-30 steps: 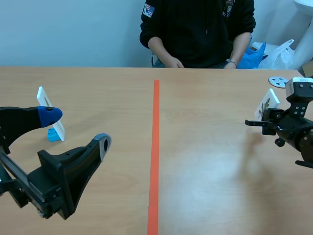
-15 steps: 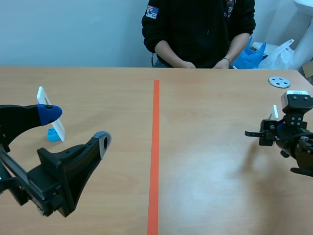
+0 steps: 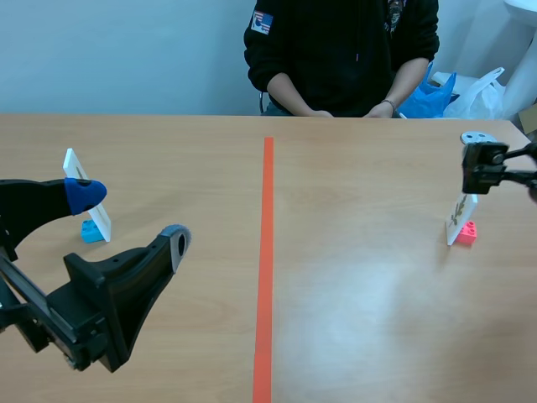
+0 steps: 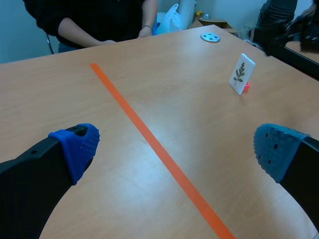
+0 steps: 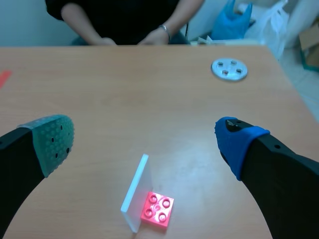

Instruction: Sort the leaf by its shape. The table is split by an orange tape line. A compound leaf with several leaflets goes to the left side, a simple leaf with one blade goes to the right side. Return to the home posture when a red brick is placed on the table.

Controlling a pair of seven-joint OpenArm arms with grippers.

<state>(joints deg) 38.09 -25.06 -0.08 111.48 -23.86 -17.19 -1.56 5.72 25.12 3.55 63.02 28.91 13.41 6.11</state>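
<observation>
1. The leaf card (image 3: pixel 461 211) stands upright on the surface (image 3: pixel 361 285), to the right of the orange tape line (image 3: pixel 266 252) and close to the surface's right edge.
2. It is a white card, and a pink brick (image 3: pixel 467 233) touches its foot as a stand.
3. In the left wrist view, the leaf printed on the card looks like a green sprig with several small leaflets.
4. The right gripper (image 5: pixel 142 139) hangs above the card with its fingers spread wide and holding nothing. One grey-green pad (image 5: pixel 51 142) and one blue pad (image 5: pixel 235 142) sit well apart on either side.
5. From that view the card shows edge-on, below the open fingers and touching neither, with the pink brick just beside it.
6. The left gripper (image 3: pixel 130 220) sits low near the surface's left edge, on the left side of the tape line. Its fingers are also wide open and hold nothing.
7. A second card (image 3: pixel 72 164) with a blue brick (image 3: pixel 91 232) at its foot stands near the left edge, partly behind the left gripper's blue-padded finger. I cannot tell what is printed on it.
8. A grey disc (image 3: pixel 475 138) lies flat near the far right corner of the surface.
9. A person (image 3: pixel 340 50) in a dark top sits at the far edge, with both hands resting at that edge.
</observation>
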